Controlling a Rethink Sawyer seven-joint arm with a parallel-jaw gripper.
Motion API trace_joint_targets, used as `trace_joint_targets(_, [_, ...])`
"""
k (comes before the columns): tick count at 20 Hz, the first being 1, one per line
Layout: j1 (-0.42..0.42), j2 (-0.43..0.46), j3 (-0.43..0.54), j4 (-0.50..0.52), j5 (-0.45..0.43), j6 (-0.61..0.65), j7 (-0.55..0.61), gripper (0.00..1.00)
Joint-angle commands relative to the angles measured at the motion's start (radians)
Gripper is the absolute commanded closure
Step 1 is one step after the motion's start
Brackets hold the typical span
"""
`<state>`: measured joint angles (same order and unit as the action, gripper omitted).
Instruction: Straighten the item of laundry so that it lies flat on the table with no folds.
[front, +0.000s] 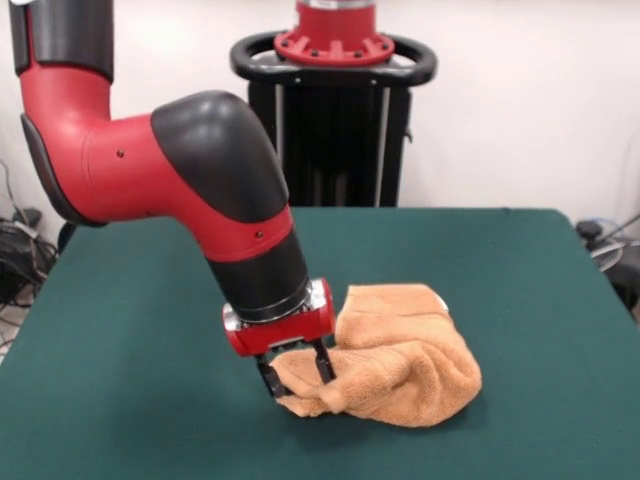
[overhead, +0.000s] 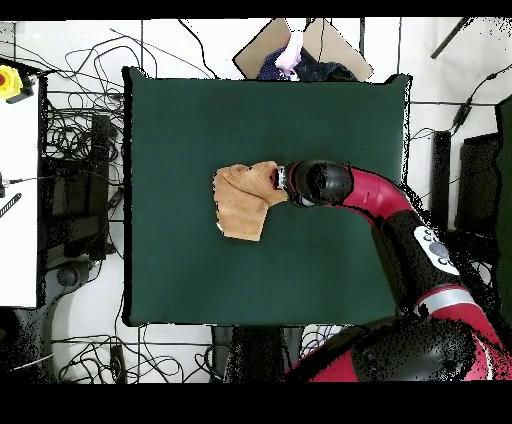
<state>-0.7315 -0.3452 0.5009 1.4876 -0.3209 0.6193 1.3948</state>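
Front view – open gripper (front: 297, 373) straddles bunched towel's (front: 400, 358) corner

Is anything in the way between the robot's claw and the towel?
No. The gripper is already at the towel, its fingers on either side of a fold at the bunched cloth's edge. Only bare green table surrounds the towel.

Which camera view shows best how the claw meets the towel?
The front view. There the claw shows both fingers open around a bunched edge of the towel, which lies crumpled on the table. In the overhead view the arm's wrist hides the claw; only the folded towel shows beside it.
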Motion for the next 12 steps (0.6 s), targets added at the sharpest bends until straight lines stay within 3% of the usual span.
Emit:
trace_joint_targets(1, [0.009, 0.037, 0.083, -0.058, -0.042, 0.135, -0.178, 0.00])
trace_joint_targets(12, [0.027, 0.036, 0.095, -0.038, -0.015, 0.172, -0.132, 0.00])
